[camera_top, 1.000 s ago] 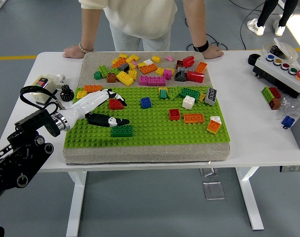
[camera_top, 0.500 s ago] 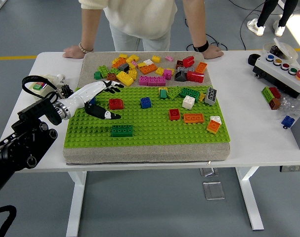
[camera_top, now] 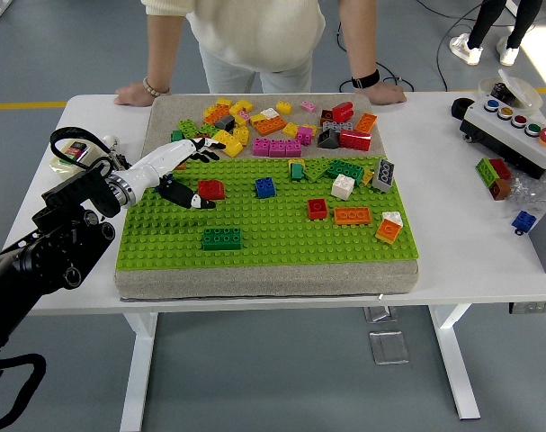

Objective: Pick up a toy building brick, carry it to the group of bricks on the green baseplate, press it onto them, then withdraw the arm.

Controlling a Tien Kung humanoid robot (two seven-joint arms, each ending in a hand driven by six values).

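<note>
From my station I see the left robot hand [camera_top: 178, 171] over the far left corner of the green baseplate [camera_top: 273, 236], with its fingers [camera_top: 193, 151] spread and holding nothing; the white fingers point toward the loose bricks [camera_top: 273, 126] on the grey pad at the far side, and the dark thumb [camera_top: 184, 195] points right, just beside the red brick [camera_top: 211, 189]. I cannot tell if the thumb touches this red brick. The dark green brick [camera_top: 221, 238] sits flat on the baseplate, nearer to me than the robot hand and apart from it. More to the right on the baseplate I see a blue brick [camera_top: 265, 187], a white brick [camera_top: 344, 186], a small red brick [camera_top: 317, 209] and an orange brick [camera_top: 353, 216], each apart from the others. The right robot hand is not visible for me. A person stands at the far side of the tabletop [camera_top: 470, 225] and rests both hands on its far edge, one hand [camera_top: 133, 93] on the left and one hand [camera_top: 385, 92] on the right. A box with coloured buttons [camera_top: 515, 130] stands on the tabletop at the right.
</note>
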